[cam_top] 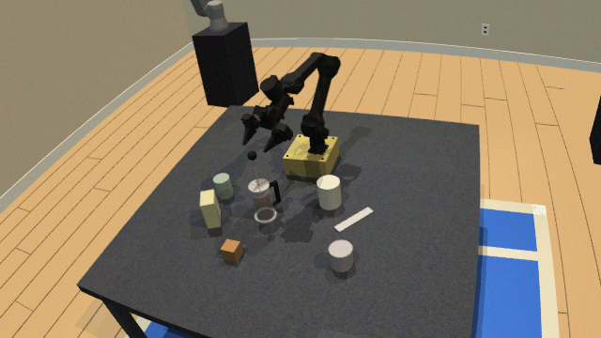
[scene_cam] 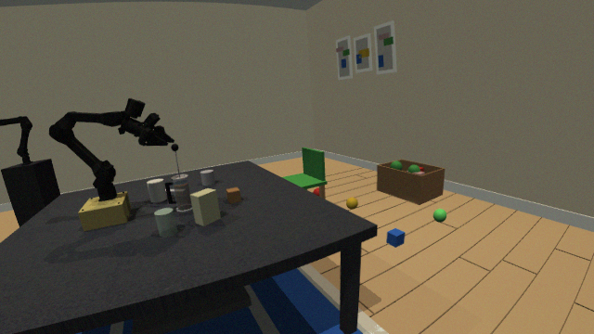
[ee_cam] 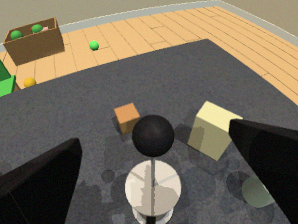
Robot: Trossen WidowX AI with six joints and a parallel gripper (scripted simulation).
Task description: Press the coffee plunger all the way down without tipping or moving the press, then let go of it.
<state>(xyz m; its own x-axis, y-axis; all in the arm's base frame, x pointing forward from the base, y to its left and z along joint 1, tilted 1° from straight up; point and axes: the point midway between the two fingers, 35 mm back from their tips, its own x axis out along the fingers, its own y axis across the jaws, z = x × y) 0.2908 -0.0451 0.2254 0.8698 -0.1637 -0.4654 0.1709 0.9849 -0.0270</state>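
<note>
A home playroom; toy box [scene_cam: 410, 186], green child's chair [scene_cam: 312, 168], wall posters [scene_cam: 366, 50].

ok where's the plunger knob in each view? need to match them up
Top: plunger knob left of centre, just below the open gripper, above the press's lid.
Exterior: knob left of centre, atop its thin rod, just right of the gripper's tips.
Wrist: knob at centre, between the two dark fingers.
Shared landmark: the orange cube, on the table beyond the press as seen from the arm.
</note>
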